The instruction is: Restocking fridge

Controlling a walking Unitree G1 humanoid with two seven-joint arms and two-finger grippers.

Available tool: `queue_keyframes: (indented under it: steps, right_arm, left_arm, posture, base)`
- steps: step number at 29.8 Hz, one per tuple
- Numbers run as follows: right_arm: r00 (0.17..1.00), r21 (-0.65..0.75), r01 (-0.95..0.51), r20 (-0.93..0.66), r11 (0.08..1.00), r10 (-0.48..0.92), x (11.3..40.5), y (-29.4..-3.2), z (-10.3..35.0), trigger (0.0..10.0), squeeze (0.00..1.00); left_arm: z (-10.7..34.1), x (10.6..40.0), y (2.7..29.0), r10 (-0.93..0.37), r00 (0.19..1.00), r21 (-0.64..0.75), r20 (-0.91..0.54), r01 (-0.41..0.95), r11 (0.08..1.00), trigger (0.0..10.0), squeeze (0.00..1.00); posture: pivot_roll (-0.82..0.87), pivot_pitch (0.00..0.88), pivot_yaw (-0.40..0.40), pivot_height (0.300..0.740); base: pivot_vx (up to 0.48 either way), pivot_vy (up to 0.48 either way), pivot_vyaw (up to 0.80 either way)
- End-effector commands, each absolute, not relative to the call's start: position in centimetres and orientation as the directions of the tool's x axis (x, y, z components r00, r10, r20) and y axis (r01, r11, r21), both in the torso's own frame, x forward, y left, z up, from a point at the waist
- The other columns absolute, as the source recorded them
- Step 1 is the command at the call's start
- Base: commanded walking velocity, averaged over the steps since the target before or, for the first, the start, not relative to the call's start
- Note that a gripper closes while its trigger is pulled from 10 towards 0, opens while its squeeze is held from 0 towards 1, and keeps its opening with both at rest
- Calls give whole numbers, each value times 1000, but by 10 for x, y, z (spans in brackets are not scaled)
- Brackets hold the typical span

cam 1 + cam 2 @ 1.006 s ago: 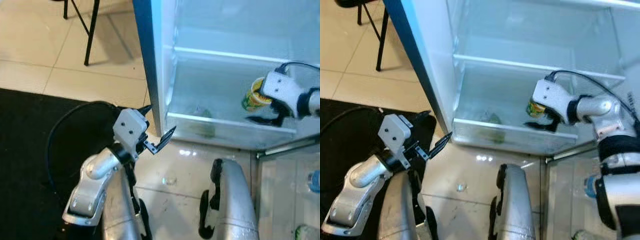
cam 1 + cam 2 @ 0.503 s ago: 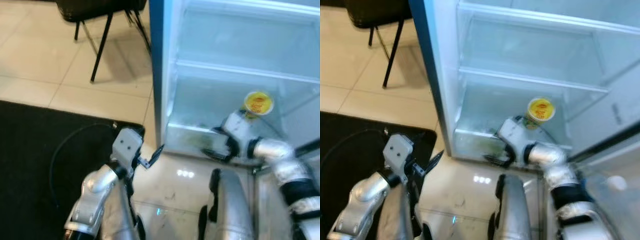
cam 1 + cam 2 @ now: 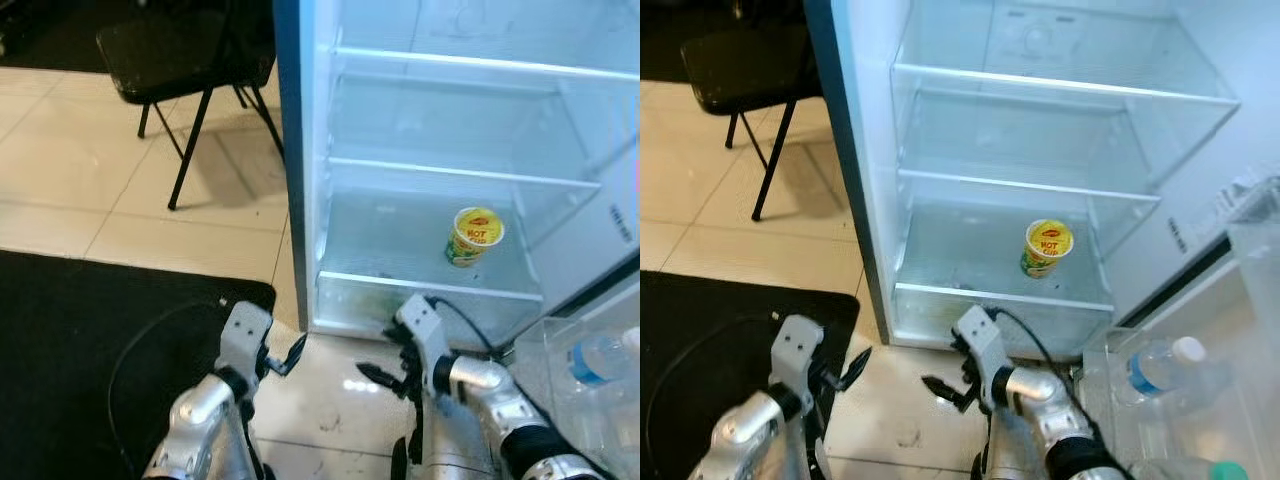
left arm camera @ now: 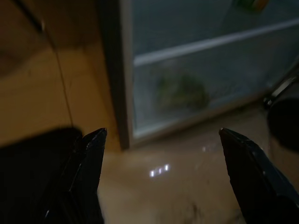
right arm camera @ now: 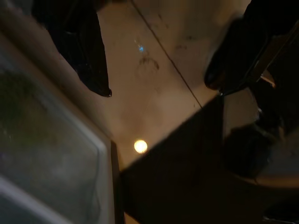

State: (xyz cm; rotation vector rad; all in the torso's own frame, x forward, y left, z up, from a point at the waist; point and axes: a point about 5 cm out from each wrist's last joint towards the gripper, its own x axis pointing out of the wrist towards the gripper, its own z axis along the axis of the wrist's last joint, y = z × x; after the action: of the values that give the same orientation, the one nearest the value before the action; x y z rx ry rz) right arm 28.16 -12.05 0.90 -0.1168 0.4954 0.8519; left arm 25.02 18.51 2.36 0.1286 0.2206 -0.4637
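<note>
With both the left gripper (image 3: pixel 285 357) and right gripper (image 3: pixel 385 378) released low in the frame, the light, crushable noodle cup (image 3: pixel 472 236) at centre right is judged best grasped gently around its sidewall.

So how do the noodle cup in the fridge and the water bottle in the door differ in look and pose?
The noodle cup is opaque, yellow and green, with a printed lid; the water bottle is clear with a white cap. The cup stands upright on a glass shelf inside the fridge, while the bottle sits tilted in a door bin. Neither the left gripper nor the right gripper touches them.
</note>
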Motion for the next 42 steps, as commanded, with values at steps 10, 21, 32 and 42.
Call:
queue_keyframes:
  steps: [10, 21, 32, 42]
  right_arm:
    - [527, 137, -730, -510, 669, 680, 261, -118, -12, 10000, 0]
    - [519, 151, -755, -457, 638, 722, 264, -105, -7, 10000, 0]
    - [540, 144, -738, -460, 659, 705, 268, -109, -6, 10000, 0]
    - [546, 133, -736, -462, 663, 699, 271, -112, -5, 10000, 0]
  left_arm:
    - [5, 241, 196, -335, 908, -1, -252, 345, 938, 10000, 0]
    - [1, 246, 191, -347, 904, 7, -251, 360, 933, 10000, 0]
    - [-10, 241, 198, -324, 894, 22, -309, 347, 938, 10000, 0]
    - [-11, 244, 195, -323, 897, 24, -303, 346, 938, 10000, 0]
  posture:
    - [1, 122, -46, 455]
    - [-5, 110, -36, 490]
    - [-6, 93, -33, 530]
    - [-15, 83, -38, 560]
  base:
    - [0, 0, 0]
    - [0, 0, 0]
    - [0, 0, 0]
    - [0, 0, 0]
